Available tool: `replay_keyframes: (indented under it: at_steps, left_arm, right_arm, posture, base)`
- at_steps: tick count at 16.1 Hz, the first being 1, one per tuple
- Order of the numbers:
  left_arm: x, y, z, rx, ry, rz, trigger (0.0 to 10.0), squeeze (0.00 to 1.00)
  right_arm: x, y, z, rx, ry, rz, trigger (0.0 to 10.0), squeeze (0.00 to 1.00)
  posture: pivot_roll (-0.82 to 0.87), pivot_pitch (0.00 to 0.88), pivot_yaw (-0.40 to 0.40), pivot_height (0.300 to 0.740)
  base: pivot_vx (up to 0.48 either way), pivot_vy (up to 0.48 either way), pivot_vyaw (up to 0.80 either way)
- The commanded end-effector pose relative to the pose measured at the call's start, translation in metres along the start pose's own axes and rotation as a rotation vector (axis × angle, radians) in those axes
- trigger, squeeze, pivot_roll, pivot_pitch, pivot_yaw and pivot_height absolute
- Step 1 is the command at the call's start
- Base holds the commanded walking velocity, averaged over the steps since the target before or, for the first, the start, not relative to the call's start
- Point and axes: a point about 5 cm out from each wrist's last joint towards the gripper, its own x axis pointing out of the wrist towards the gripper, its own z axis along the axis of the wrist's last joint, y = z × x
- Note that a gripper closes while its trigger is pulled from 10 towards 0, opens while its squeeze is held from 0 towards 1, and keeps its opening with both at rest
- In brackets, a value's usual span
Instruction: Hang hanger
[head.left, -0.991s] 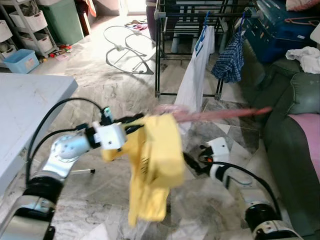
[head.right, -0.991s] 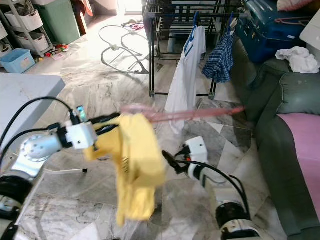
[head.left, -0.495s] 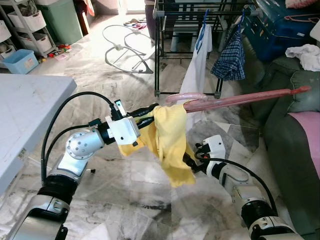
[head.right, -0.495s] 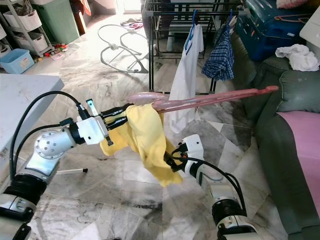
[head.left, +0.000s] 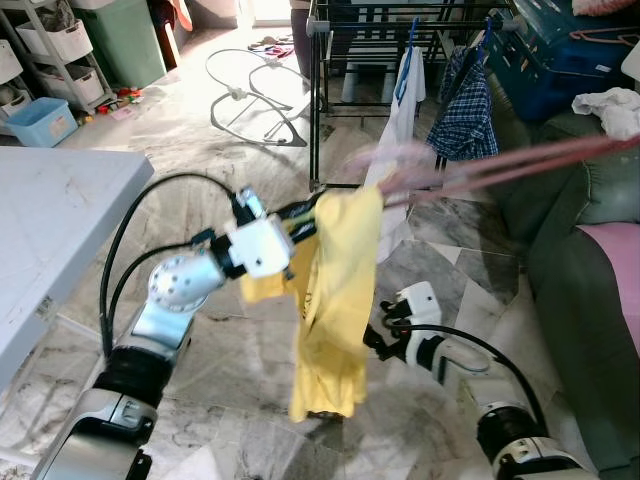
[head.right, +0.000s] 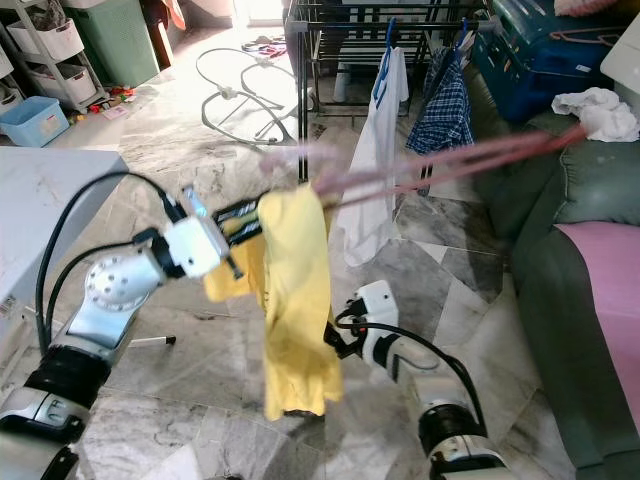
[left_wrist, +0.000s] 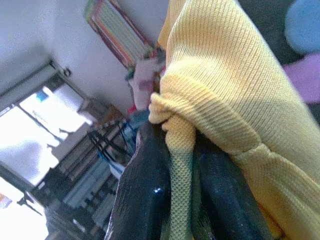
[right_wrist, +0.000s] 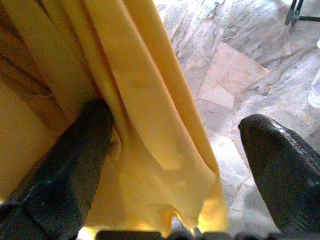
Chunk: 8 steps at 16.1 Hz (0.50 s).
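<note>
- Left claw (head.left: 300, 222) pinching yellow garment (head.left: 335, 300) draped on pink hanger (head.left: 480, 172), held mid-air.
- Hanger's long axis blurred, pointing toward sofa side; drying rack (head.left: 330, 90) well beyond, straight ahead.
- Right claw (right_wrist: 175, 165) spread wide, one finger touching the hem, lower.

My pink hanger (head.left: 470, 172) is smeared by motion blur, its hook a faint ghost at upper centre and its far end cut off by the right edge. The yellow garment (head.left: 335, 290) hides my left gripper's (head.left: 305, 222) fingertips. My right gripper (head.left: 372, 338) sits partly behind that cloth.
</note>
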Motion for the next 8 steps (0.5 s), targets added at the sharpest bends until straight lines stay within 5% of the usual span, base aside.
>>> replay_keyframes:
  at_steps: [1,4,8]
  left_arm:
    - [0.009,0.018,0.018,0.033,-0.083,0.061,0.0,0.00]
    - [0.012,0.016,0.020,0.006,-0.082,0.068,0.0,0.00]
    - [0.000,-0.005,0.001,-0.043,0.014,0.022,0.0,0.00]
  right_arm:
    - [0.004,0.002,-0.001,0.007,0.023,-0.006,10.0,0.00]
    - [0.008,0.007,0.003,0.008,0.005,0.006,10.0,0.00]
    - [0.012,0.016,0.023,0.015,-0.097,0.123,10.0,0.00]
  posture:
    - [-0.07,0.082,0.041,0.740]
    - [-0.07,0.081,0.045,0.740]
    - [-0.07,0.080,0.048,0.740]
  base:
    - [0.000,0.000,0.00]
    - [0.000,0.000,0.00]
    - [0.000,0.000,0.00]
